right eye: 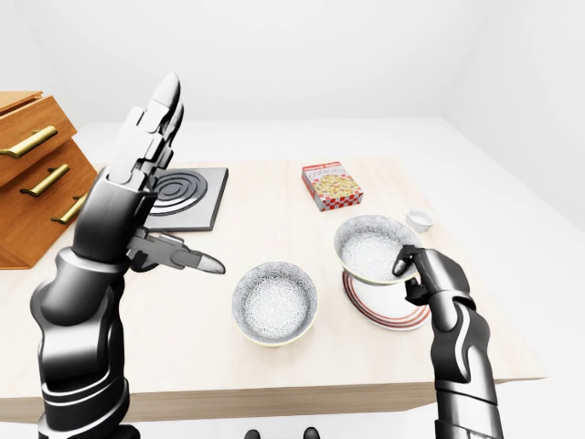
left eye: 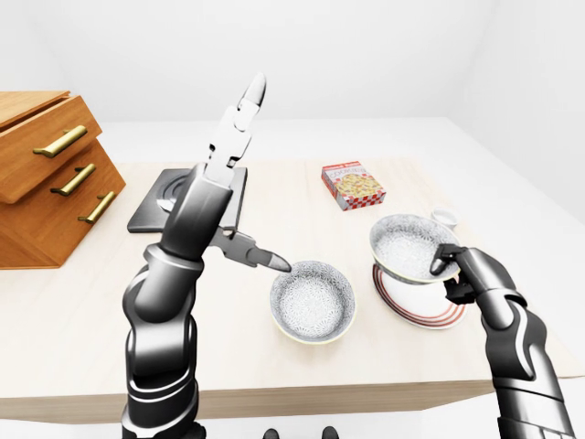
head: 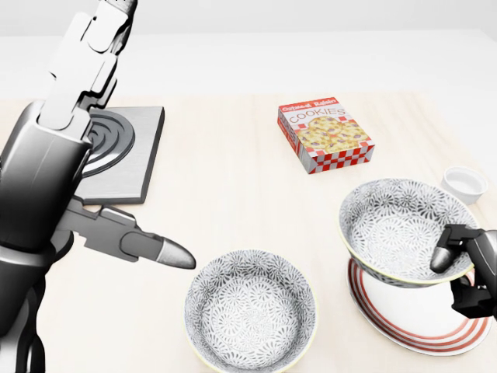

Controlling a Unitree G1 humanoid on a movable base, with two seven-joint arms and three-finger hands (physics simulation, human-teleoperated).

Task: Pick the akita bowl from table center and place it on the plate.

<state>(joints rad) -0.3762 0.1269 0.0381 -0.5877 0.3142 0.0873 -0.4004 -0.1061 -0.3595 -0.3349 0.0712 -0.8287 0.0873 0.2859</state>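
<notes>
Grey-patterned akita bowl (head: 392, 225) is in my right hand (head: 472, 273), which is pinched on the bowl's right rim with the thumb tip inside the wall and the other fingers outside and below. That one-sided grip explains the tilt: the held side dips and the left side rides higher. The bowl hangs over the left part of the red-ringed plate (head: 419, 326), near the right edge of the table (head: 225, 194). I can't tell whether its base touches the plate. It looks just above it, so I judge the placing as nearly done, with centring, lowering and release not yet made.

My right forearm comes up from the bottom right corner of the left eye view, wrist bent toward the bowl.

My left hand (right eye: 123, 206) is empty and spread wide, fingers straight up and thumb jutting right. It is held high over the table's left part, beside the burner plate (head: 116, 151), probably parked clear of the work.

A second patterned bowl (head: 250, 308) sits near the table's bottom edge, left of the plate and apart from it. The cookies box (head: 324, 134) and the white ramekin (head: 463, 185) lie toward the top of the view from the plate, clear of the drop.
</notes>
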